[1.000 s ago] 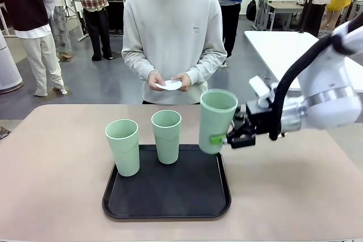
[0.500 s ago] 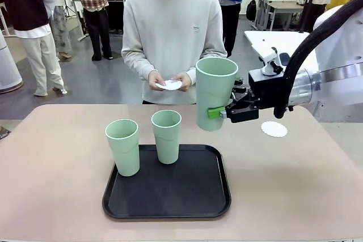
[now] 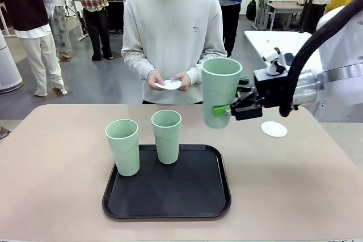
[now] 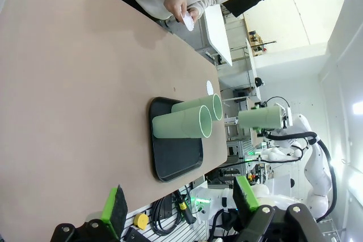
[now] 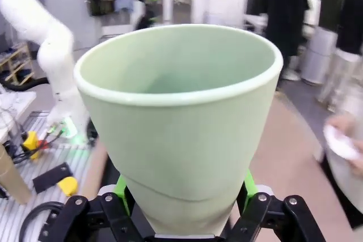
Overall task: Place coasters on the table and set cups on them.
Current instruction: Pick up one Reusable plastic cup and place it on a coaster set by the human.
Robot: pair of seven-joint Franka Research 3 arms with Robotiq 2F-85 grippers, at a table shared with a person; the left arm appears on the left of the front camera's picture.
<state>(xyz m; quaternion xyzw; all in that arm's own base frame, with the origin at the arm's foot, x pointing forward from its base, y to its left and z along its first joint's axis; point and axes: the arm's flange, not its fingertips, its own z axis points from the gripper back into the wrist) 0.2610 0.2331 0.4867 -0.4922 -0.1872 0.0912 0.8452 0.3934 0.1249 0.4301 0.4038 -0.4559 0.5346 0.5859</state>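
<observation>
Holding a cup [image 3: 218, 92] in the air past the far right corner of the tray [image 3: 167, 208], the right gripper [image 3: 222, 110] is clamped on its lower part. A coaster [image 3: 274, 129] lies right of the tray; the left gripper [image 4: 180, 194] is wide open, empty.

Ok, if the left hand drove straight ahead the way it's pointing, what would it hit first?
Most likely the nearer cup on the black tray, or the table just beside it; depth is hard to judge. The left hand is open and empty.
</observation>
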